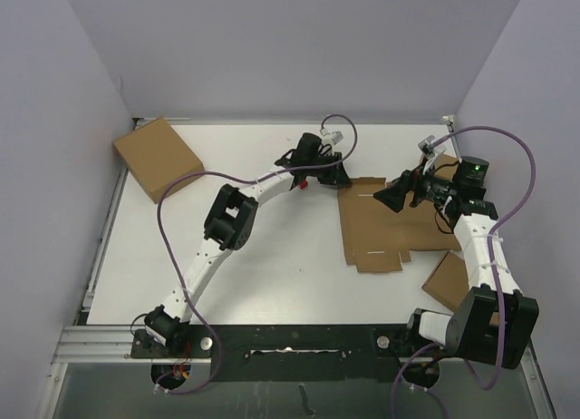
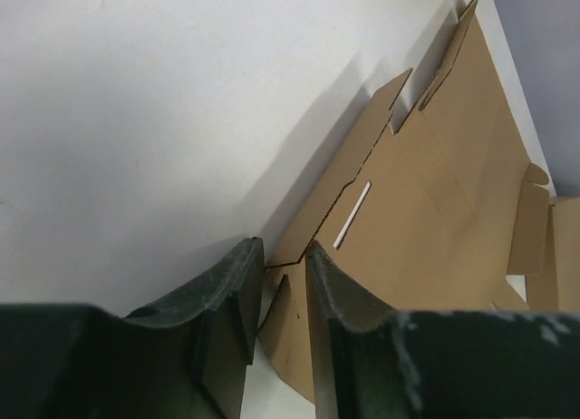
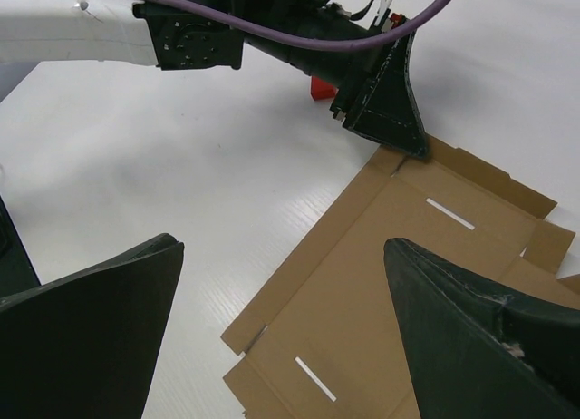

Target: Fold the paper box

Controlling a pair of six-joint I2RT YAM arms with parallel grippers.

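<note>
Currently L end effector (image 2: 282, 256) straddles paper box (image 2: 435, 210) corner, grip unclear; R end effector (image 3: 281, 248) apart above.

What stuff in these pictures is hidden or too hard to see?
Left wrist view: unclear whether the left gripper is pinching the paper box flap; its fingers block the contact.
Top view: the right arm covers the paper box's right side and part of a brown box.
Right wrist view: the left gripper hides most of the red block.
</note>
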